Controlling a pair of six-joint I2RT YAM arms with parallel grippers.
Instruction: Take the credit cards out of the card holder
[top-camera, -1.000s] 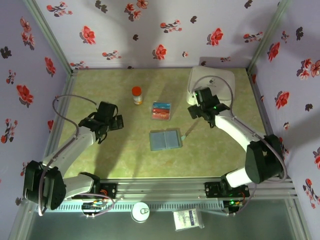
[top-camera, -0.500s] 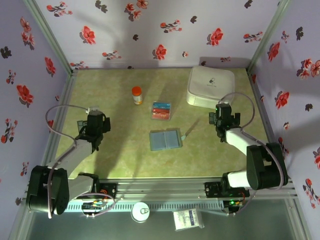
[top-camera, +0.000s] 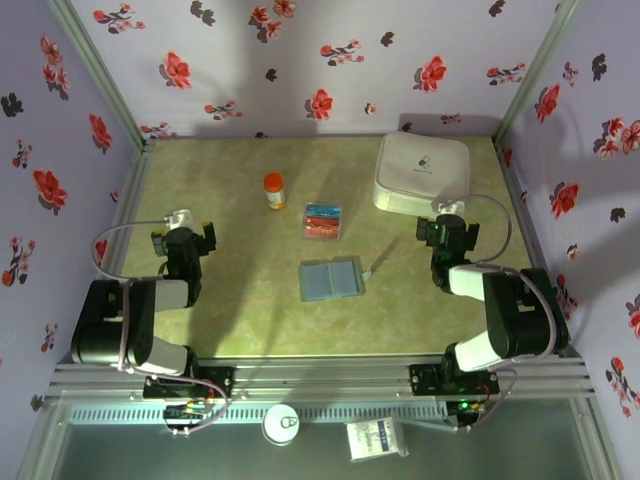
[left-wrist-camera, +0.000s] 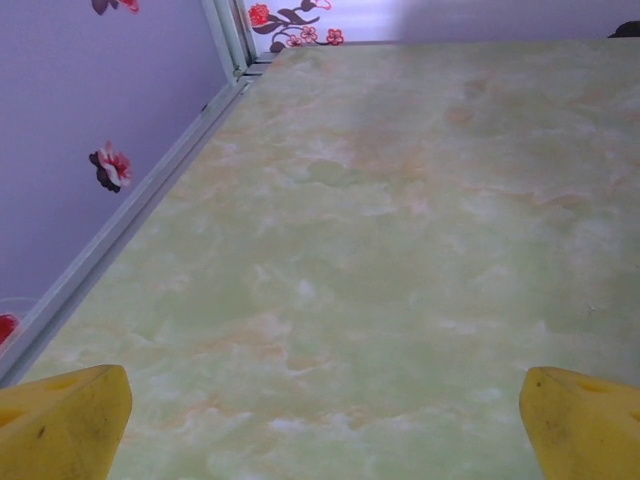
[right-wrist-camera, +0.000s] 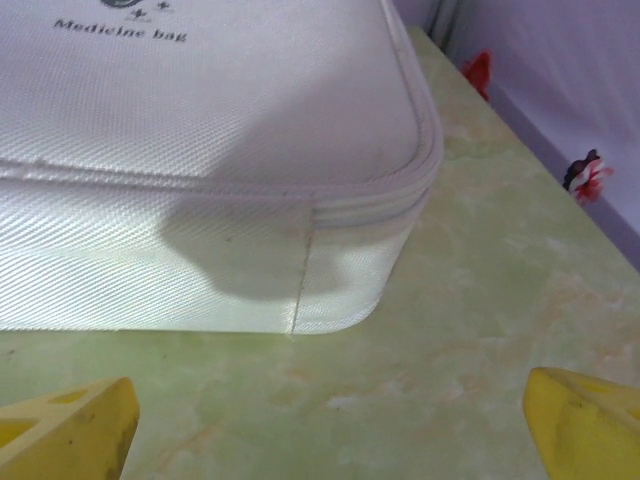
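- Card holder (top-camera: 330, 280), grey-blue and rectangular, lies flat about the middle of the worktop (top-camera: 250, 320), a little nearer the near edge than the far one. Neither arm touches it. Whether any cards sit inside it cannot be told from above.
- Credit cards (top-camera: 322, 229), red-orange with a blue one at the far end, lie in a clear tray (top-camera: 305, 224) just beyond the holder and apart from it.
- An orange-capped bottle (top-camera: 274, 190) stands upright to the left of the tray, toward the far edge.
- A short pale tab sticks out at the holder's right side.
- A white case (top-camera: 422, 172) marked "Medicine bag" sits in the far right corner.
- The left gripper (top-camera: 183, 236) is near the left edge, well apart from the holder. Its jaws stand wide with nothing between the yellow fingertips (left-wrist-camera: 65, 420). Ahead of them is bare green marbled worktop running to the far left corner.
- The right gripper (top-camera: 447, 227) is near the right edge, just on the near side of the white case. Its jaws also stand wide and hold nothing. The case's rounded near corner is close ahead of the yellow fingertips (right-wrist-camera: 585, 425), and they do not touch it.
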